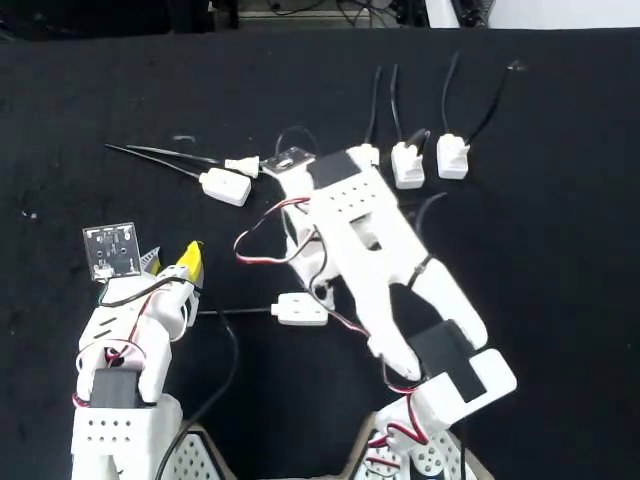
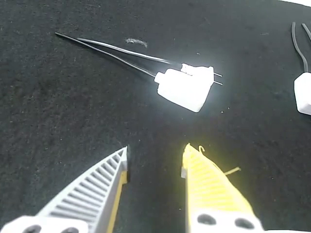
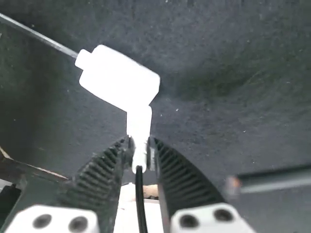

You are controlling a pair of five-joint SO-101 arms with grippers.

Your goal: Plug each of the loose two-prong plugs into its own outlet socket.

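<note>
My right gripper (image 3: 139,145) is shut on a small white plug (image 3: 139,126), whose tip butts against a white outlet socket (image 3: 119,80); its prongs are hidden. In the high view this socket (image 1: 365,153) lies mid-table at the right arm's left edge. My left gripper (image 2: 155,148) is open over bare cloth, one finger grey and one yellow, also seen near the table's left front (image 1: 185,262). Ahead of it lies another white socket (image 2: 182,90) with a loose plug (image 2: 197,70) right behind it, prongs bare. Both lie left of centre: socket (image 1: 225,186), plug (image 1: 243,165).
Two more white sockets (image 1: 408,165) (image 1: 452,157) with black cords lie at the back right. The white socket at my right gripper, with a black cord, lies mid-table between the arms. The black cloth (image 1: 100,90) covers the table.
</note>
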